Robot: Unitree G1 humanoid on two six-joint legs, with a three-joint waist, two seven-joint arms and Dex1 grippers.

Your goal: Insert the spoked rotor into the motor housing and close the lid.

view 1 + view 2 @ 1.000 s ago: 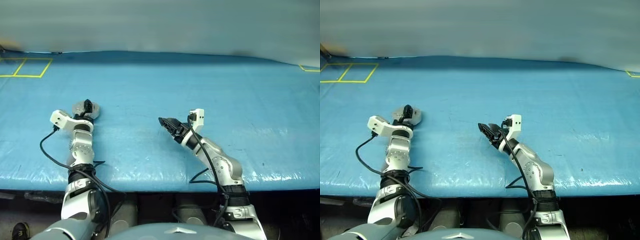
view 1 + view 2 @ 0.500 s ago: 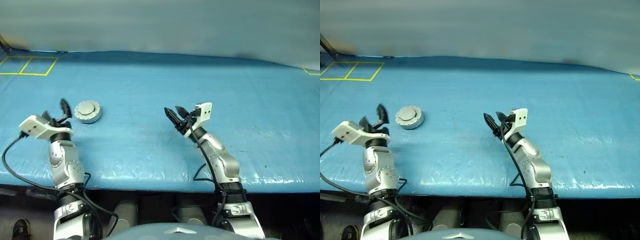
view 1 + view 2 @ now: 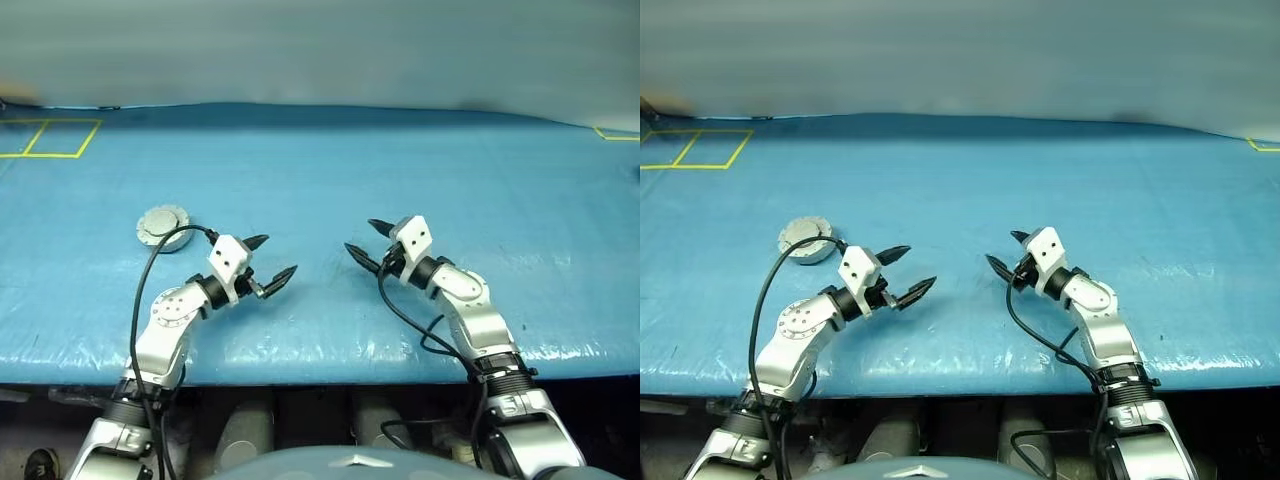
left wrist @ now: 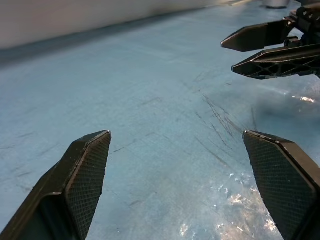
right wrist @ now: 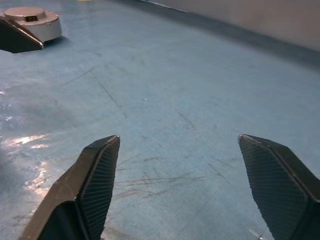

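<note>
Blue tabletop, bare in the middle | motor housing with lid down, rotor presumably inside; task looks complete | left pincer just beside housing, wide, empty | right pincer well apart from housing, wide, empty

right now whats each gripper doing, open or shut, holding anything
left gripper: open, holding nothing.
right gripper: open, holding nothing.

Blue table cover, yellow tape squares
</note>
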